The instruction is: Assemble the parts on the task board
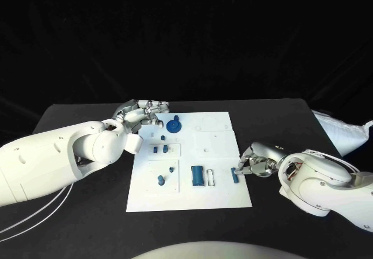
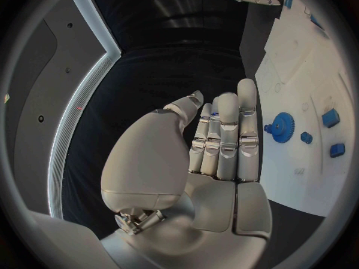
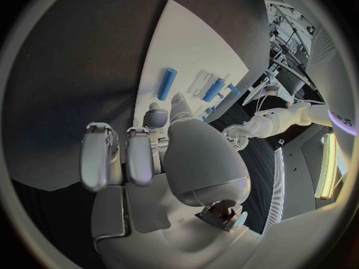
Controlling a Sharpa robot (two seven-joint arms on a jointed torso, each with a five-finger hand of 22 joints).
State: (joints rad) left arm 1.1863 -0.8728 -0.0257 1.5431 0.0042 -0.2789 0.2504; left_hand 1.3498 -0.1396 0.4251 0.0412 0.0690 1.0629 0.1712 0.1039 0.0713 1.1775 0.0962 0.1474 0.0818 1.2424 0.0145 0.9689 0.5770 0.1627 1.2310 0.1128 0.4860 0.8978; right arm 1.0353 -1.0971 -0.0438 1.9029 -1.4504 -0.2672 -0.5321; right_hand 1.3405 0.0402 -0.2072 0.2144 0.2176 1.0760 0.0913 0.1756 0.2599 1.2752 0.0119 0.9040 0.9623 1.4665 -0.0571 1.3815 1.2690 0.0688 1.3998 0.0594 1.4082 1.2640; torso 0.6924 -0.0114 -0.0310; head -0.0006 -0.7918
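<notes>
The white task board lies in the middle of the black table. On it are a blue gear and a blue cylinder. My left hand hovers at the board's far left corner, fingers straight and side by side, holding nothing; the gear lies just beside its fingertips. My right hand sits at the board's right edge, fingers loosely bent, a short blue peg held between them.
Several small blue pieces stand in the board's left column, with one more nearer me. A crumpled white bag lies at the table's right edge. Thin white cables trail under my left arm.
</notes>
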